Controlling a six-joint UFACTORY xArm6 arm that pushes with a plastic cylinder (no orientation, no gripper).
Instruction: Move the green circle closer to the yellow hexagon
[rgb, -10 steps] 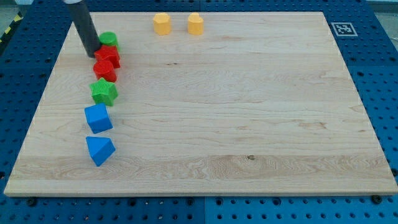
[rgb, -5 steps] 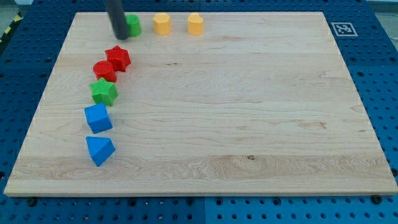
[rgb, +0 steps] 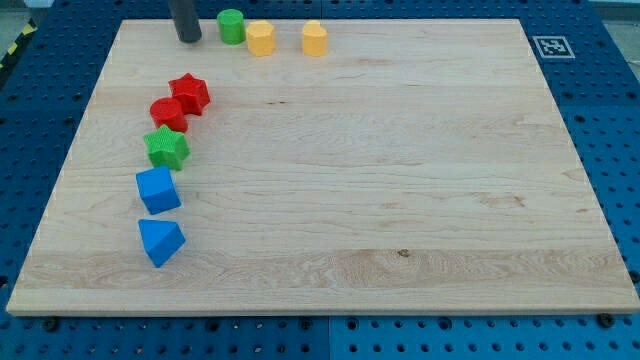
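Observation:
The green circle (rgb: 231, 26) stands near the board's top edge, just left of a yellow hexagon (rgb: 261, 38) and almost touching it. A second yellow block (rgb: 314, 38) stands further right. My tip (rgb: 189, 39) is on the board to the left of the green circle, with a small gap between them. The dark rod runs up out of the view's top.
Down the left side of the wooden board (rgb: 400, 180) runs a curved line of blocks: a red star (rgb: 189, 93), a red block (rgb: 168, 113), a green star (rgb: 167, 147), a blue cube (rgb: 158, 189) and a blue wedge-like block (rgb: 160, 241).
The green circle has gone from beside the red blocks up and right to the yellow hexagon. My tip moved with it, then drew back a little to the left.

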